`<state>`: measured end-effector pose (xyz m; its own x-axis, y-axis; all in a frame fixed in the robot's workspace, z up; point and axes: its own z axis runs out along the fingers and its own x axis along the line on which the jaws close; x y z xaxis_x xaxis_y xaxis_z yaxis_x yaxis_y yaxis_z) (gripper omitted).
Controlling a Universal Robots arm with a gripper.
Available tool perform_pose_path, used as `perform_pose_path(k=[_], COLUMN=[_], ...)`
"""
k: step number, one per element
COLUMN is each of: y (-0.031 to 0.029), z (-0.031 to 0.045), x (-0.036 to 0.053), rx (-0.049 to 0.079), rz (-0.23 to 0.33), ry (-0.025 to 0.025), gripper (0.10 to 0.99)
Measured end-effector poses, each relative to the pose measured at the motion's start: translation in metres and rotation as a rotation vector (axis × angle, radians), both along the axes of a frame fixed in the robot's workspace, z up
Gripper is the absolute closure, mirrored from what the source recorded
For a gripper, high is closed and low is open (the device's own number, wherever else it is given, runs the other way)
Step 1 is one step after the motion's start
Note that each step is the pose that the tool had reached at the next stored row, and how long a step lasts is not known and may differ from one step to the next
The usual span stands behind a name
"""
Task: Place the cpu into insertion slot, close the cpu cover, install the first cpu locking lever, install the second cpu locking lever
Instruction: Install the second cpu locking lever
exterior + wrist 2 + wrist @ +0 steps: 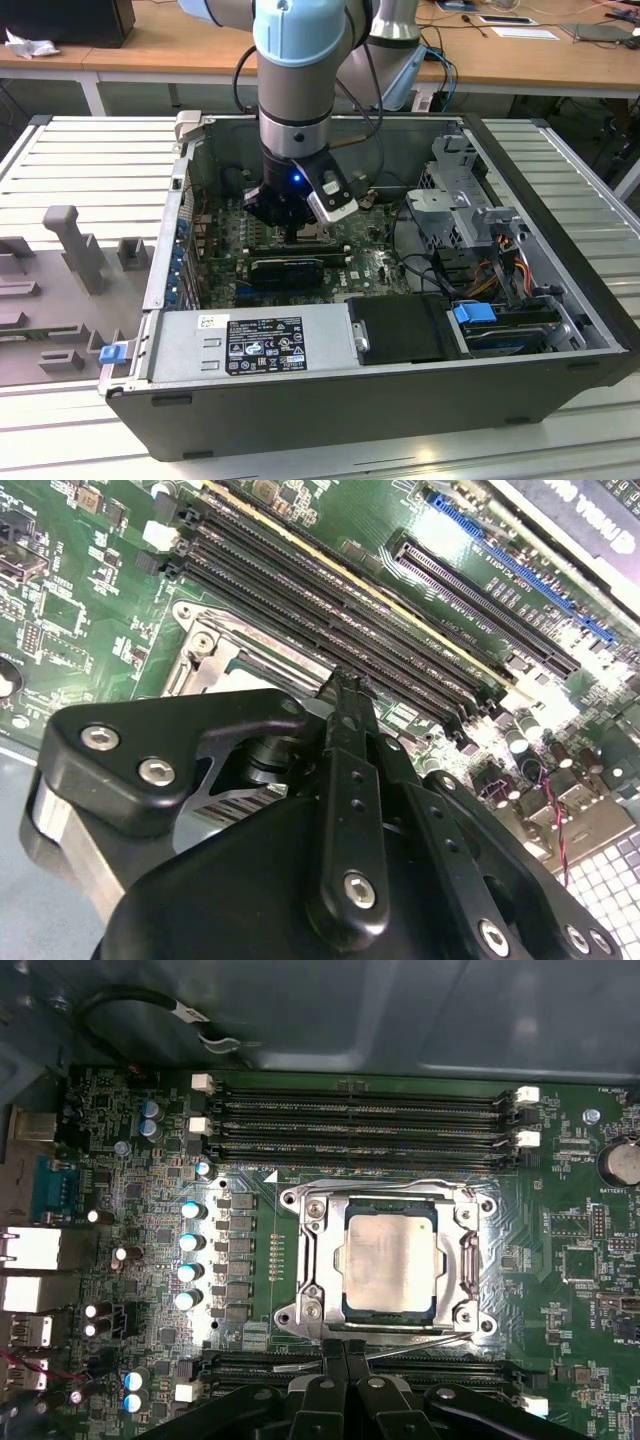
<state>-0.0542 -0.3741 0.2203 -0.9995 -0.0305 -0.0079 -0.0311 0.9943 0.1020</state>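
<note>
While the cpu [390, 1258] lies flat, the cpu cover [470, 1260] seems closed.

Little print is legible. The white-and-black label [264, 343] on the power supply housing [300, 345] carries text and marks — too small to read in the exterior view. Most white lettering on the motherboard [560, 1260] in the first wrist view is likewise unreadable.
</note>
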Motion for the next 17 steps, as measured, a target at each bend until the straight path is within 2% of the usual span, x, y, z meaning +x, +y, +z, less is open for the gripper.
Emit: perform_pose_path(k=[9,13,15,17], y=[-0.0015,-0.0069,-0.0113,-0.0121], z=[-0.0018,-0.0021,-0.0024,-0.0026], x=[-0.0043,-0.0082,-0.0107,-0.0115], rx=[0.003,0.006,0.019,0.031], rz=[0.0,0.001,0.005,0.009], ry=[0.0,0.0,-0.0009,-0.0014], gripper=[0.98,0.98,0.98,0.98])
